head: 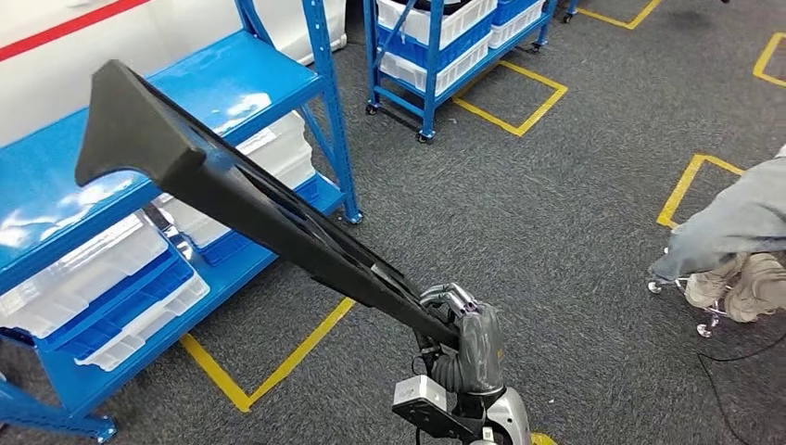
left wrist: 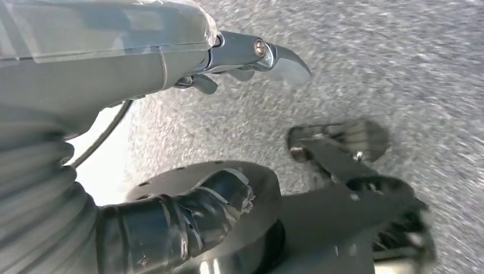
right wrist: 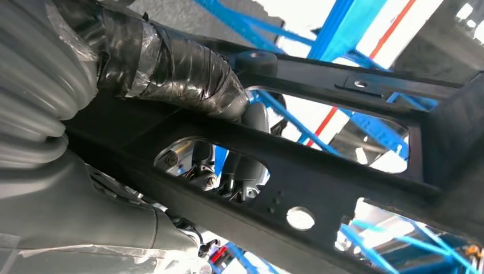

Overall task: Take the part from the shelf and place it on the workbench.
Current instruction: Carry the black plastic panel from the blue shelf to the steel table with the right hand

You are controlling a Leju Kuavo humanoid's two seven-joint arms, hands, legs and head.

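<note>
A long black frame-like part (head: pixel 232 195) with a wide flat end slants up and to the left in the head view, across the front of the blue shelf (head: pixel 213 83). My right hand (head: pixel 463 338) grips its lower end, low in the middle of the picture. In the right wrist view the part (right wrist: pixel 319 188) shows as black bars with cut-outs and holes, and the taped thumb (right wrist: pixel 171 68) wraps over one bar. My left hand (left wrist: pixel 142 63) hangs over the grey carpet with its fingers (left wrist: pixel 257 54) stretched out and nothing in it.
The blue shelf holds white and blue plastic boxes (head: pixel 102 278) on its lower levels. A second blue rack (head: pixel 436 56) on wheels stands further back. Yellow lines (head: pixel 278 371) mark the carpet. A person (head: pixel 732 232) sits on a wheeled stool at the right edge.
</note>
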